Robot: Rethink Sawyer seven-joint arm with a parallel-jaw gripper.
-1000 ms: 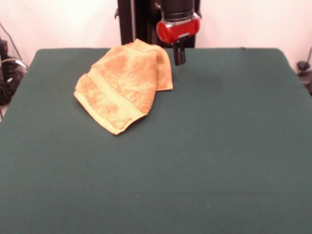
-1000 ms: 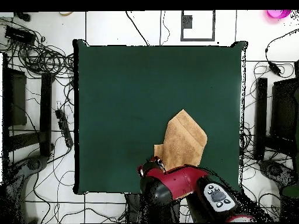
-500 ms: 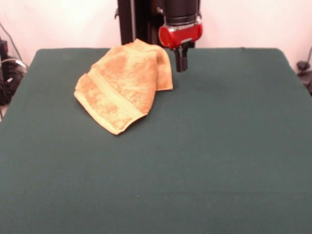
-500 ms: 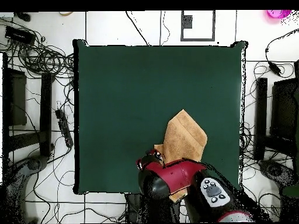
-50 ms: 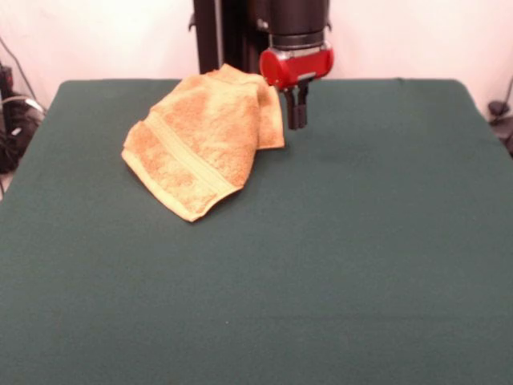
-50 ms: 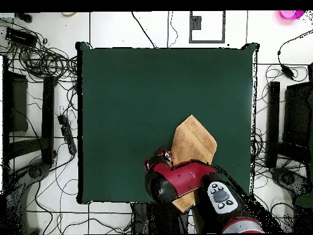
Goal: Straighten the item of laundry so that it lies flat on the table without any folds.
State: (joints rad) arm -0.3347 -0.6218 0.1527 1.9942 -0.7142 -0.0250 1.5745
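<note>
Lying folded on table (image 5: 361,265), towel (image 5: 200,136), jaws pressed together beside its edge, overhead hiding them under arm (image 6: 183,180)

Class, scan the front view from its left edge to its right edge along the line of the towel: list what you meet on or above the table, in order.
Bare green table → folded orange towel → gripper hanging just right of the towel → bare table out to the right edge.

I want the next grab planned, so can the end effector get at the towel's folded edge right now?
Probably yes. The end effector hangs just beside the orange towel, next to its folded edge, and only bare green table lies around them, so nothing appears to block it.
</note>
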